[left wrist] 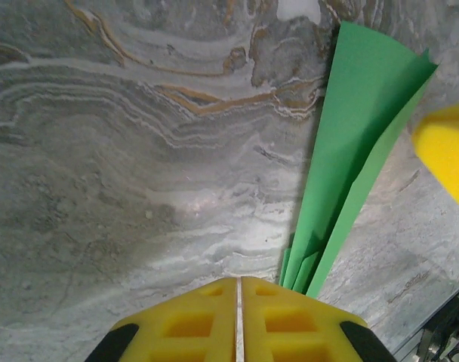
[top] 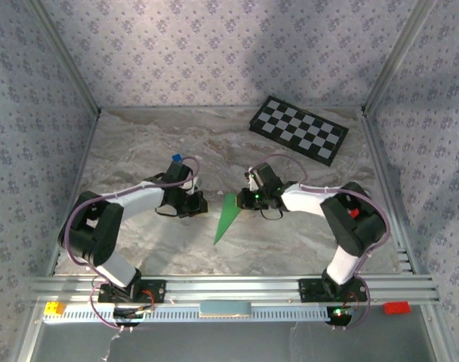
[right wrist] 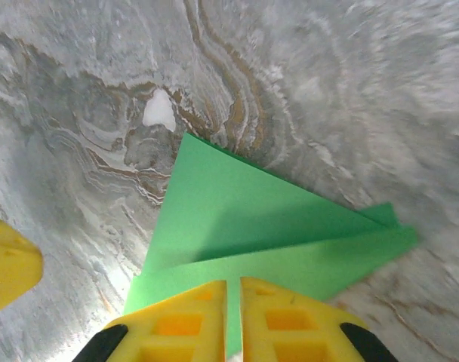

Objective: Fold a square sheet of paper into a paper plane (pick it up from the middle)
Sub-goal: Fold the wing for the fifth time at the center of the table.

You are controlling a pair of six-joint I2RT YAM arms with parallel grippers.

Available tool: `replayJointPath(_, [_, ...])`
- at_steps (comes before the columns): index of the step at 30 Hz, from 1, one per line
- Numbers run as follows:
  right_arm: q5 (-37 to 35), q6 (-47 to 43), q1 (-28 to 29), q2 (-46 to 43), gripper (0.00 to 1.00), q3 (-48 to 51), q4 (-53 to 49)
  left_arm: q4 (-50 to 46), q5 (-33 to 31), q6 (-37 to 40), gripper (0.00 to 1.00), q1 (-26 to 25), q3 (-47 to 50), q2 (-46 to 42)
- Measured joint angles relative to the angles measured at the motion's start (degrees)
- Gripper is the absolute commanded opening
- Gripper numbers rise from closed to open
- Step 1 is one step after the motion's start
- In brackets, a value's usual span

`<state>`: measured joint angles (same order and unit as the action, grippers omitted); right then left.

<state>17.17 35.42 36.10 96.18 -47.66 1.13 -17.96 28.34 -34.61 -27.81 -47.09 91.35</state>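
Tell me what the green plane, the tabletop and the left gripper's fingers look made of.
Paper plane: thin matte green paper, sharply creased.
Tabletop: marble-look grey, brown-veined; stone or printed laminate, unclear; slight sheen.
Left gripper fingers: matte yellow moulded plastic or rubber, recessed pockets.

Green plane [top: 228, 217] lying on the marble table [top: 139, 143], its narrow tip toward the near edge, between the left gripper [top: 198, 205] and the right gripper [top: 246, 198], which sits at its wide far end. Checkerboard [top: 298, 129] at far right; blue block [top: 177, 159] by the left wrist.
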Motion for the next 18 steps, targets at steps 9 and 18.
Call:
replayJointPath(9, [-3.5,6.9,0.0,-9.4,0.21,9.8,3.9,0.9,4.2,0.0,0.14,0.1,-0.5,4.0])
replayJointPath(18, [-3.8,9.9,0.2,-9.5,0.21,10.3,4.9,1.5,7.9,0.0,0.14,-1.2,-2.1,6.5])
